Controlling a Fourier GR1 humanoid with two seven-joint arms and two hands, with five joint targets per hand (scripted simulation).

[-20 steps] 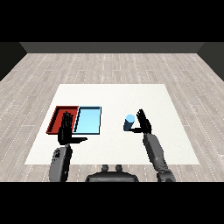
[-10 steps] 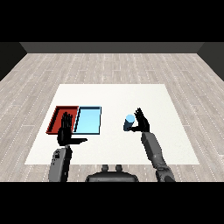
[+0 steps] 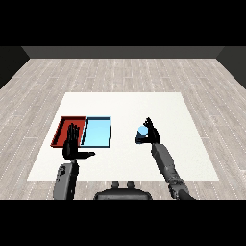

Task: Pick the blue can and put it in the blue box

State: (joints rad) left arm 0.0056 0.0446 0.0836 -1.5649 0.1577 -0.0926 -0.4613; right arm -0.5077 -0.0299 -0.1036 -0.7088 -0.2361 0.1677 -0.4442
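Right of the trays, upright blue can [image 3: 142, 133], right robot hand [image 3: 152, 133] open beside it

Right hand [image 3: 152, 133] open beside blue can [image 3: 141, 131], right of light blue tray [image 3: 97, 132]. Left hand [image 3: 73, 147] open, fingers straight, over red tray [image 3: 64, 130] near edge.
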